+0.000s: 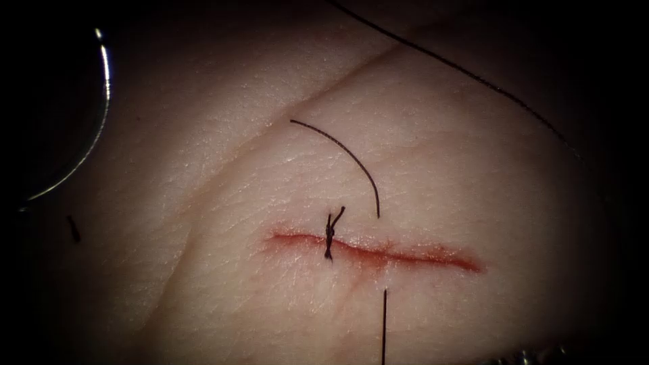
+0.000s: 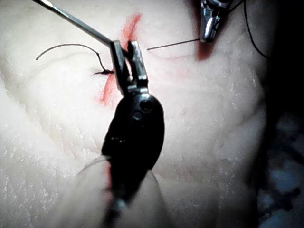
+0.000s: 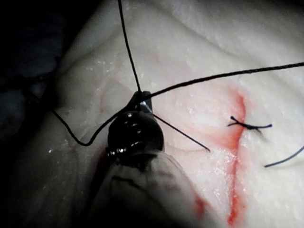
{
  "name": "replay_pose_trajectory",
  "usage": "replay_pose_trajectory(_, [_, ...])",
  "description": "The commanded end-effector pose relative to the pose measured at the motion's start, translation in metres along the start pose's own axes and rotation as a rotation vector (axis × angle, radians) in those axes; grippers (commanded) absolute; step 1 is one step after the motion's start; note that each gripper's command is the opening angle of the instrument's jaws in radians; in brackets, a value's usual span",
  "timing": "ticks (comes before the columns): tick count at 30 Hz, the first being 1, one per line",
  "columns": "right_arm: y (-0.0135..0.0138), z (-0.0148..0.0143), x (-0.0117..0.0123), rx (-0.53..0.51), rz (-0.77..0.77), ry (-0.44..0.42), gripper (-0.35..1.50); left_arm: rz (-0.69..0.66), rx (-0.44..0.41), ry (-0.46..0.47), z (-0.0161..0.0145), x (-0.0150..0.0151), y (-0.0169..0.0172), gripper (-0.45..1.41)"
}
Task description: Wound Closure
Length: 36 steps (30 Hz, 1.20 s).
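The curved needle [image 2: 76, 21] is held near one end in the closed left tool [image 2: 128, 59], clear of the tissue [image 1: 270, 169], while the thread [image 3: 128, 52] is gripped by the right tool [image 3: 142, 102] beside the cut [image 1: 378, 253].

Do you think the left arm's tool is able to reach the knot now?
Probably yes: the left tool hovers well left of the knot, nothing lies between, though the needle sits at its tip.

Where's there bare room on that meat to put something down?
Bare tissue left of the knot, below the cut. Crowded above the cut: thread crosses. Right tool holds thread; needle, outside the tissue, meets the left tool.
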<state>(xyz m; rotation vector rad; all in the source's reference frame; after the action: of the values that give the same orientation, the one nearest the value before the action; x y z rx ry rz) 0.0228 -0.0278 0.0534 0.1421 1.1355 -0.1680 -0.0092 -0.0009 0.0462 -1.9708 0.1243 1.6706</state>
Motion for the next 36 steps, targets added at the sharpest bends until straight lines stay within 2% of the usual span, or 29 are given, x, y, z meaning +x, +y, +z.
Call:
replay_pose_trajectory(1, [-0.0013, 0.0008, 0.0005, 0.008, -0.002, 0.003, -0.35, 0.004, 0.008, -0.011, 0.0001, -0.0007, 0.0004, -0.45])
replay_pose_trajectory(7, [-0.0011, 0.0005, 0.001, 0.011, 0.013, 0.004, -0.35, 0.035, 0.054, -0.053, -0.0001, -0.0016, -0.0006, -0.45])
replay_pose_trajectory(8, [-0.0012, 0.0007, 0.001, 0.011, 0.03, 0.002, -0.13, 0.036, 0.057, -0.056, -0.0001, -0.0018, -0.0008, -0.45])
replay_pose_trajectory(9, [-0.001, 0.0006, 0.0011, 0.009, 0.038, 0.003, 0.52, 0.036, 0.067, -0.065, 0.0, -0.0022, -0.0012, -0.45])
replay_pose_trajectory(10, [-0.001, 0.0005, 0.001, 0.003, 0.045, 0.009, 0.78, 0.036, 0.074, -0.072, 0.0, -0.0024, -0.0014, -0.45])
replay_pose_trajectory(11, [-0.0008, -0.0003, 0.0009, -0.002, 0.071, 0.014, 0.98, 0.04, 0.089, -0.085, 0.0, -0.0031, -0.002, -0.45])
replay_pose_trajectory(13, [-0.0001, -0.0016, 0.0005, -0.024, 0.091, 0.001, 1.09, 0.046, 0.1, -0.095, 0.0, -0.0037, -0.0024, -0.45])
replay_pose_trajectory(14, [-0.0001, -0.0016, 0.0005, -0.024, 0.091, 0.001, 1.09, 0.046, 0.1, -0.095, 0.0, -0.0037, -0.0024, -0.45])
replay_pose_trajectory(15, [0.0014, -0.0039, -0.0004, -0.056, 0.114, -0.049, 1.28, 0.053, 0.107, -0.101, -0.0002, -0.0046, -0.0031, -0.45])
replay_pose_trajectory(18, [0.0035, -0.0068, -0.0018, -0.081, 0.141, -0.105, 1.31, 0.046, 0.115, -0.107, -0.0003, -0.0051, -0.0034, -0.45])
replay_pose_trajectory(21, [0.0056, -0.0087, -0.0028, -0.123, 0.179, -0.114, 1.31, 0.037, 0.097, -0.09, -0.0002, -0.005, -0.0033, -0.45])
replay_pose_trajectory(26, [0.0096, -0.0095, -0.0045, -0.18, 0.237, -0.149, 1.31, 0.008, 0.046, -0.006, 0.0005, -0.0042, -0.0023, -0.45])
replay_pose_trajectory(28, [0.0129, -0.0082, -0.0062, -0.253, 0.314, -0.164, 1.18, -0.005, 0.017, 0.031, 0.0007, -0.0029, -0.0011, -0.45])
replay_pose_trajectory(30, [0.0147, -0.0071, -0.007, -0.298, 0.385, -0.146, 1.09, -0.008, 0.017, 0.047, 0.0006, -0.0023, -0.0006, -0.45])
replay_pose_trajectory(33, [0.0169, -0.0049, -0.008, -0.335, 0.537, -0.103, 1.09, -0.011, 0.012, 0.051, 0.0005, -0.0015, 0.0, -0.45])
replay_pose_trajectory(36, [0.0188, -0.0021, -0.0087, -0.368, 0.627, -0.108, 1.16, -0.013, 0.009, 0.053, 0.0004, -0.0014, 0.0001, -0.45])
